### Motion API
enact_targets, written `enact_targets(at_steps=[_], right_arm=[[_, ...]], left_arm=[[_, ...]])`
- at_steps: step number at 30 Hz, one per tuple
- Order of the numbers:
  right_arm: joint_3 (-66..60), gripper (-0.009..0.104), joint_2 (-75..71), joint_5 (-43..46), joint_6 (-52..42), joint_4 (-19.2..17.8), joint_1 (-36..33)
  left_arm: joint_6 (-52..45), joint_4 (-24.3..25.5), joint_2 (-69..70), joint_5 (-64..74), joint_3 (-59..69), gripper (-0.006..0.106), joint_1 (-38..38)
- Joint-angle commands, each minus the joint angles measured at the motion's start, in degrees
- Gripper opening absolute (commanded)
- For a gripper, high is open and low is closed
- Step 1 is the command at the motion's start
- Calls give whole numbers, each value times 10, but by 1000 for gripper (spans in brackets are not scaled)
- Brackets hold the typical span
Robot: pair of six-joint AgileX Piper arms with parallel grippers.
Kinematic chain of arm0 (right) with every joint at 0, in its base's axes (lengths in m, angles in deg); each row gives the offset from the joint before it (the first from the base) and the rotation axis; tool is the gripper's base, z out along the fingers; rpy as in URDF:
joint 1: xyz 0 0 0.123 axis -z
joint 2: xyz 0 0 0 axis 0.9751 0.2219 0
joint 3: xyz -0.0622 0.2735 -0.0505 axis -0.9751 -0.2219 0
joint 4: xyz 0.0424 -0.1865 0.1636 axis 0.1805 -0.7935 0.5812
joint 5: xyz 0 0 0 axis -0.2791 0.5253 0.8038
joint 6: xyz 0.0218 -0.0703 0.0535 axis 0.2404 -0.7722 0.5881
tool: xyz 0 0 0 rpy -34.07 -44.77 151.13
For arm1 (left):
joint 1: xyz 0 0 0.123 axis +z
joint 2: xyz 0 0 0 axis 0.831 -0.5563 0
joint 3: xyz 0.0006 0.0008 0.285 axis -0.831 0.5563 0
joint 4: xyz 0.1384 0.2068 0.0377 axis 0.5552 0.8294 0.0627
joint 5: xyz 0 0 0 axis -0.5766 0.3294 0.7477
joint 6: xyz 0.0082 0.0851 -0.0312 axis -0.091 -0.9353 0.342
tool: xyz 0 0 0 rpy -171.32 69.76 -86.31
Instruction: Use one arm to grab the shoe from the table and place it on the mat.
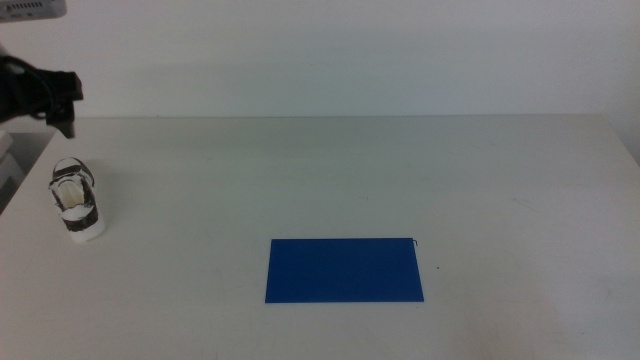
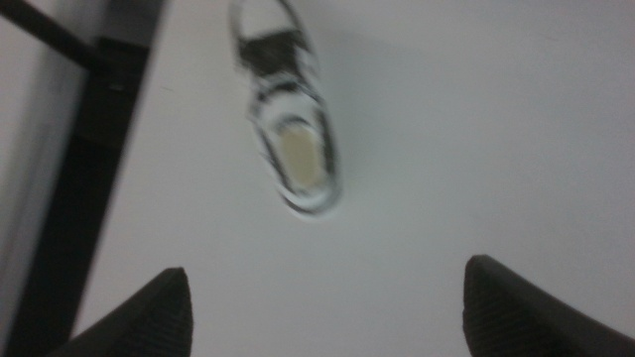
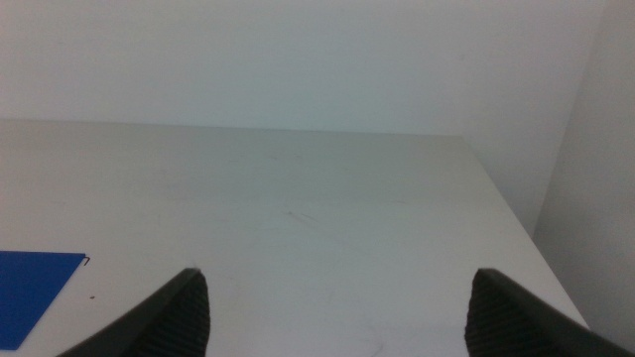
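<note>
royal-blue and flat, the mat (image 1: 344, 270) lies on the white counter (image 1: 400, 170) and serves as the landmark here. the shoe (image 1: 77, 200) stands on the counter well apart from the mat, off to the mat's left and a little farther back, close to the counter's left edge — a white sneaker with dark panels, its cream inside showing. nothing touches it.

the left gripper (image 1: 66, 118) hangs in the air beyond the shoe, farther still from the mat, on the dark arm (image 1: 28, 88) that comes in from the left. in the left wrist view its fingers (image 2: 159, 317) are spread wide with only bare counter between them, and the shoe (image 2: 293, 119) lies ahead of them, blurred.

the right gripper (image 3: 337, 312) waits over the counter on the mat's right side — its fingers (image 3: 169, 317) are also spread, pinching nothing, and a corner of the mat (image 3: 35, 288) shows beside them.
</note>
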Motion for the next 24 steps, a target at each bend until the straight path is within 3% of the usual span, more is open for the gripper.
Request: enact_targets(at_steps=[1,6,14,24], right_arm=[[5,66,-12,46,-7,-5,-2],[5,66,-12,46,-7,-5,-2],[5,66,-12,46,-7,-5,-2],[5,66,-12,46,-7,-5,-2]], left_arm=[[38,48,-19,2,-54,94,1],[75,60,-112,52,-150,94,14],[37,-58,-234,67,-244,94,87],[62,-65,-322,-14,-253,94,106]])
